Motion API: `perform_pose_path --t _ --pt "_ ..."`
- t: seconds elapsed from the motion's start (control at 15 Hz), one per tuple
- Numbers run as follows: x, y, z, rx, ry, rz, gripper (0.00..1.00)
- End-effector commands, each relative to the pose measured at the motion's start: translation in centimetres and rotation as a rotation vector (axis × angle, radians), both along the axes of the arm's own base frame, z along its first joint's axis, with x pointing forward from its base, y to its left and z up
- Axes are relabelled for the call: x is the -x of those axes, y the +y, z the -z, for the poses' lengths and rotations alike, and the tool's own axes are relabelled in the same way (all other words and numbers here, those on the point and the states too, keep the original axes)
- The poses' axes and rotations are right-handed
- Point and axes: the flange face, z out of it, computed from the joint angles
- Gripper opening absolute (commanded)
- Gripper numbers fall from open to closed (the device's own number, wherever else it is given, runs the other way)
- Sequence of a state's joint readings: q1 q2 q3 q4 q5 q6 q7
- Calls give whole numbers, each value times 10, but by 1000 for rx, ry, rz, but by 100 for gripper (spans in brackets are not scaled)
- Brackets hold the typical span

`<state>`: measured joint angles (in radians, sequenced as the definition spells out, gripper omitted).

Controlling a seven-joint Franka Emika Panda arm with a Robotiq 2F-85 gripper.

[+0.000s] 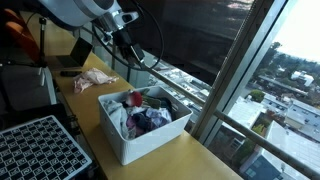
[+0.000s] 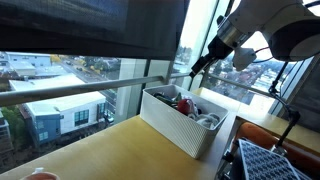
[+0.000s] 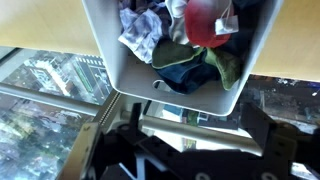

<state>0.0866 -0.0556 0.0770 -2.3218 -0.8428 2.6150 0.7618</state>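
Clothes [image 1: 140,112] lie heaped in a white bin [image 1: 145,143], a rectangular tub with straight walls that stands on a light wooden table [image 1: 195,160] just beside a tall window. The heap is a jumble of dark, grey and patterned fabrics, and in the wrist view a red piece [image 3: 205,25] sits on top near one long wall, with a dark blue and a green piece below it. The gripper [image 1: 130,52] hangs in the air above the bin, over the short end farthest from the camera in an exterior view [image 2: 195,70], and it is clear of the pile and of the rim. In the wrist view its two dark fingers [image 3: 118,150] stand wide apart at the bottom of the picture with nothing between them, and the bin's wall with its handle cut-out shows just beyond them. A pinkish cloth [image 1: 95,80] lies crumpled on the table beyond the bin, apart from it. A flat board with a black-and-white checker pattern rests near the bin's other end. A metal window rail [image 2: 80,88] runs behind the table, with city rooftops far below
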Motion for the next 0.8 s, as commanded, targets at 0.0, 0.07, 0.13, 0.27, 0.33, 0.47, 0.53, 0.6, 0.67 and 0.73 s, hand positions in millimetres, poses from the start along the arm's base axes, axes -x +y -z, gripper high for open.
perform_pose_path --t 0.0,0.07,0.13,0.27,0.33,0.47,0.53,0.6,0.67,0.73 --pt "19 38 0 -36 -2 -77 100" --pt "22 63 11 -48 6 -116 100" --pt "26 83 20 -61 13 -150 100" --pt "26 123 50 -113 32 -230 100" --pt "28 142 63 -143 41 -266 100" --pt "31 174 89 -195 64 -332 100" --pt "31 189 103 -221 79 -362 100" --pt "30 200 114 -248 92 -388 100" --pt "28 213 128 -285 105 -415 100" --pt "28 226 140 -327 118 -442 100"
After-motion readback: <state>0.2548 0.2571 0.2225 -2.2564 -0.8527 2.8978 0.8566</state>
